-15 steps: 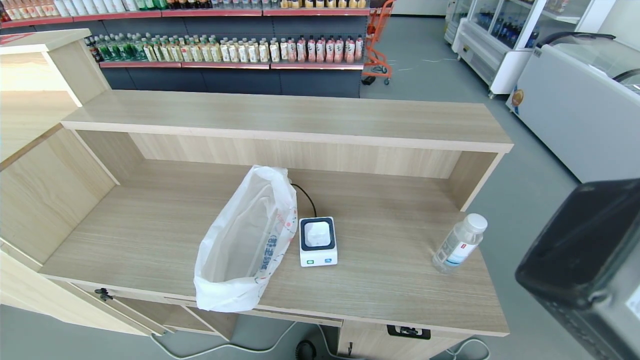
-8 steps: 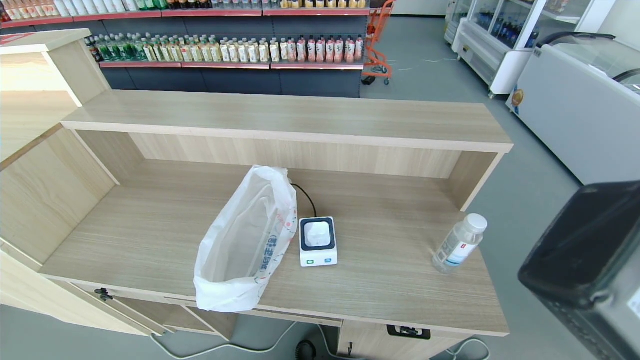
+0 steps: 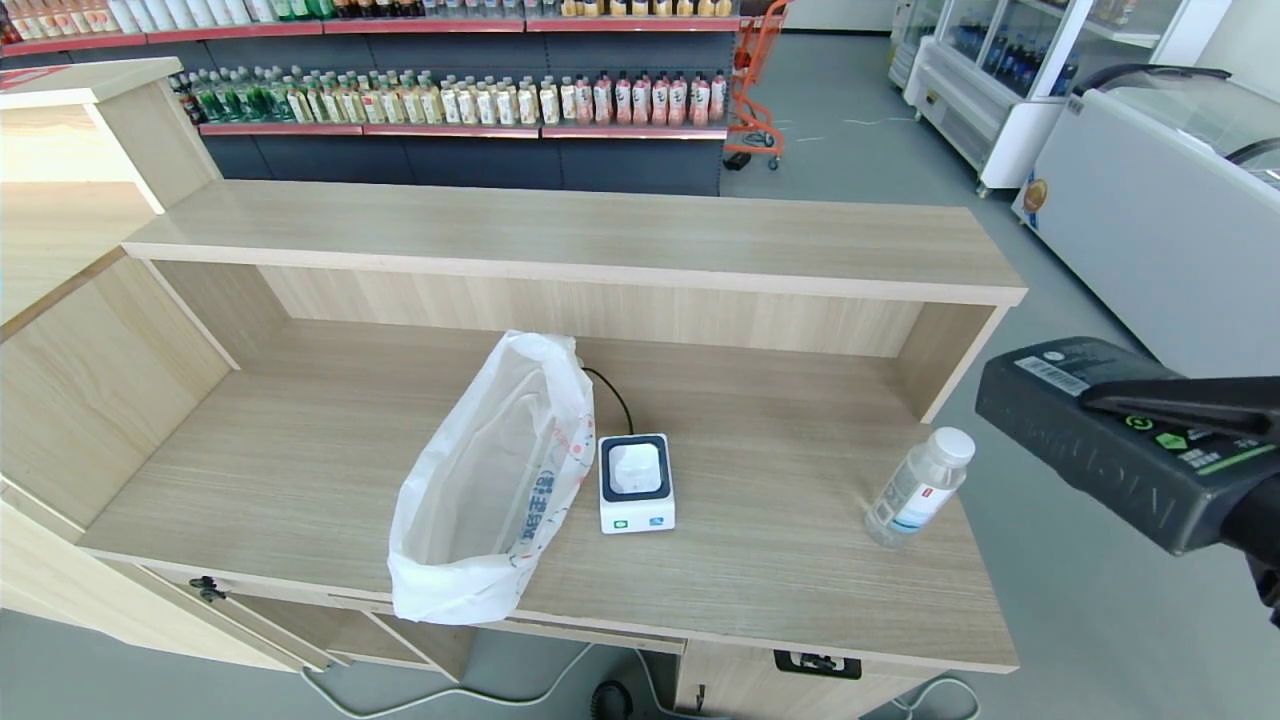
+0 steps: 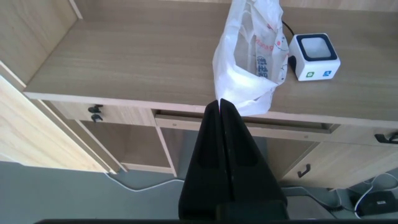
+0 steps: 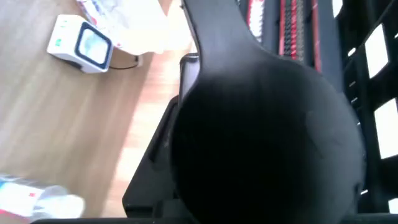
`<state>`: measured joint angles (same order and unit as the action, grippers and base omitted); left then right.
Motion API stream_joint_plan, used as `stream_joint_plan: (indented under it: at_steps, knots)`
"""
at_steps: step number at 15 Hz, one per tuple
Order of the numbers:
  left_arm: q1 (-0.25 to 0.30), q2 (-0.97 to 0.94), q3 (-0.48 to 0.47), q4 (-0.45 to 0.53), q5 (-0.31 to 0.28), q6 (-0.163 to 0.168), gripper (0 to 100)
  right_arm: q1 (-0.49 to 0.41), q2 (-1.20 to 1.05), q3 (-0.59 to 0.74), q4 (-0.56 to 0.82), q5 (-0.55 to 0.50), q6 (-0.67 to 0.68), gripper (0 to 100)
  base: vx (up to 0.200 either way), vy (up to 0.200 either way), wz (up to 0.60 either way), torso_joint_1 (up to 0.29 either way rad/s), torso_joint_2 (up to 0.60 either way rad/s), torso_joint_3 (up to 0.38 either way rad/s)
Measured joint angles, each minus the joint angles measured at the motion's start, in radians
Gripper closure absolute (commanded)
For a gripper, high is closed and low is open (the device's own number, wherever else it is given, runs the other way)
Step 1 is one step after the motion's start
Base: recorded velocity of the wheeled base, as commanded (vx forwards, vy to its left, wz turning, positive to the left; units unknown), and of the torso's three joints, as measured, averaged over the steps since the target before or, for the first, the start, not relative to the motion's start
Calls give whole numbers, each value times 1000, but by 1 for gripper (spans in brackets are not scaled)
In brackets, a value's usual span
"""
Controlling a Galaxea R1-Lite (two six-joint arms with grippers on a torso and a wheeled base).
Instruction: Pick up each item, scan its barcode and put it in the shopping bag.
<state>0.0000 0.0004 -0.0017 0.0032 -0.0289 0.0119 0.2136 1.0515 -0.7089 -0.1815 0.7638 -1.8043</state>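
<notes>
- Left pincer (image 4: 221, 121) hangs off the near side of the table (image 3: 300, 470), short of the shopping bag (image 3: 490, 490). Its jaws are pressed together and grip nothing.
- Right arm (image 3: 1120, 440) sits off the table's right end, near the bottle (image 3: 920, 487). You cannot tell whether its pincer is open or closed.
- Bottle stands upright at the right end of the table, untouched and well apart from the scanner (image 3: 636, 482).
- Scanner sits just beside the bag, window up. The bag's mouth gapes toward the near edge and it looks empty.
- Step in hand, as you'd read it: bringing the first item to the scanner, with nothing scanned yet.
- Next move likely calls for bringing the first item to the scanner. Keep the label clear so the barcode can face the scanner window.
</notes>
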Motion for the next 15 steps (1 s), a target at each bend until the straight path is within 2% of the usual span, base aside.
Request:
stream_joint_plan:
  at_steps: [3,5,7,8,9,10,11,13,15]
  knots:
    - [0,0,0,0,0,0,100,-45,0,-4,56,-35,508,100,0,0,0,0,0,0]
    - [0,0,0,0,0,0,100,-38,20,-95,91,-168,1018,100,0,0,0,0,0,0]
    - [0,0,0,0,0,0,100,13,48,-198,166,-289,1576,100,0,0,0,0,0,0]
    - [0,0,0,0,0,0,100,30,63,-225,196,-324,1816,100,0,0,0,0,0,0]
    - [0,0,0,0,0,0,100,38,81,-235,221,-355,1993,100,0,0,0,0,0,0]
    - [0,0,0,0,0,0,100,36,109,-225,217,-379,2102,100,0,0,0,0,0,0]
    - [0,0,0,0,0,0,100,25,139,-183,187,-393,2135,100,0,0,0,0,0,0]
    - [0,0,0,0,0,0,100,-1,202,-82,63,-416,2164,100,0,0,0,0,0,0]
    - [0,0,0,0,0,0,100,-8,239,-35,42,-424,2183,100,0,0,0,0,0,0]
